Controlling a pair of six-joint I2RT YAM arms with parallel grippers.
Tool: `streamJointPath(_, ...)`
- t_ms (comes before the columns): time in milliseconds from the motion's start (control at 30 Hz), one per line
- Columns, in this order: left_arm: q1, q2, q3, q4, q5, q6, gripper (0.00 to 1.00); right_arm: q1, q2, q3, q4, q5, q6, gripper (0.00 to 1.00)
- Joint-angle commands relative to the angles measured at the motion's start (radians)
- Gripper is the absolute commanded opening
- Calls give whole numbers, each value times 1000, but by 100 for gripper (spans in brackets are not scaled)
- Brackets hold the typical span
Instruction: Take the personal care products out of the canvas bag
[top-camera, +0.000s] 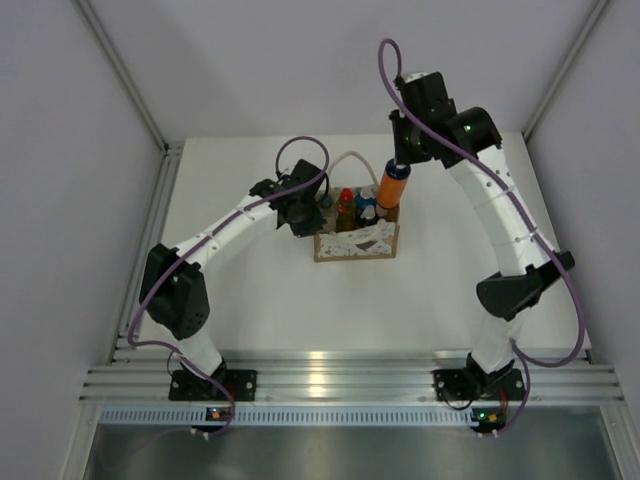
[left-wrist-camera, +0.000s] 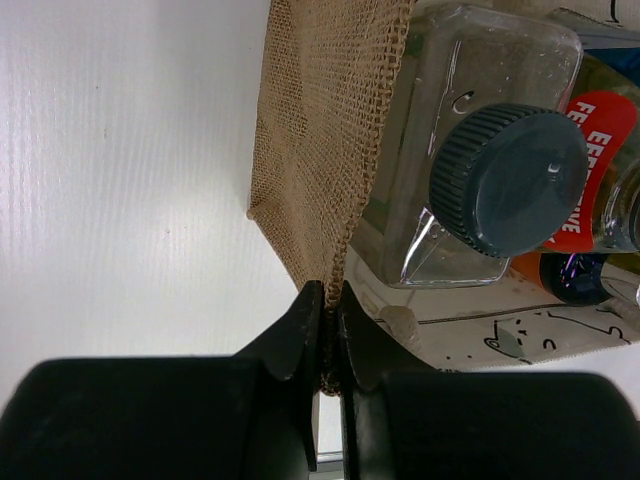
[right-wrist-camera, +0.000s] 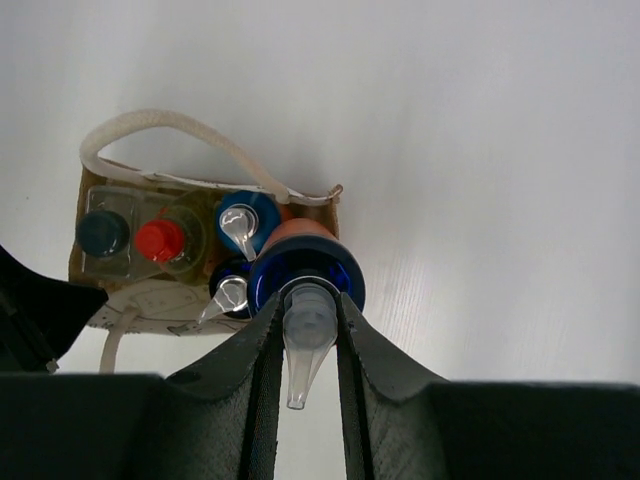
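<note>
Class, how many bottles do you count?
5. Four in the tan canvas bag: clear dark-capped bottle, yellow-green red-capped bottle, two blue-capped pump bottles. The right hand grips the fifth, an orange pump bottle. More may hide below.

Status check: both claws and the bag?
Left claw shut on canvas bag edge. Right claw shut on orange bottle pump, bottle raised over bag's right end. Four bottles in bag. Nothing blocking.

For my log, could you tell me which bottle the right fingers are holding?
The orange bottle with the blue pump cap, pinched by the right fingers; it rises above the rest in the bag.
</note>
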Motion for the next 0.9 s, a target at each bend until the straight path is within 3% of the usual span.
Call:
streamJointPath(0,-6,-15,-21,-14,-1,-12,0,-9,-115,87,-8,95,18,0)
streamJointPath(333,-7,-18,-29,-14,2,-10,0,-121,-201,32,-7,121,26,0)
streamJointPath(600,-6,-23,-24,-14,10,-9,0,-202,-273,-232,140,104,12,0)
streamJointPath(867,-7,-29,-20,-14,18,16,0,-274,-346,-577,428,49,2,0)
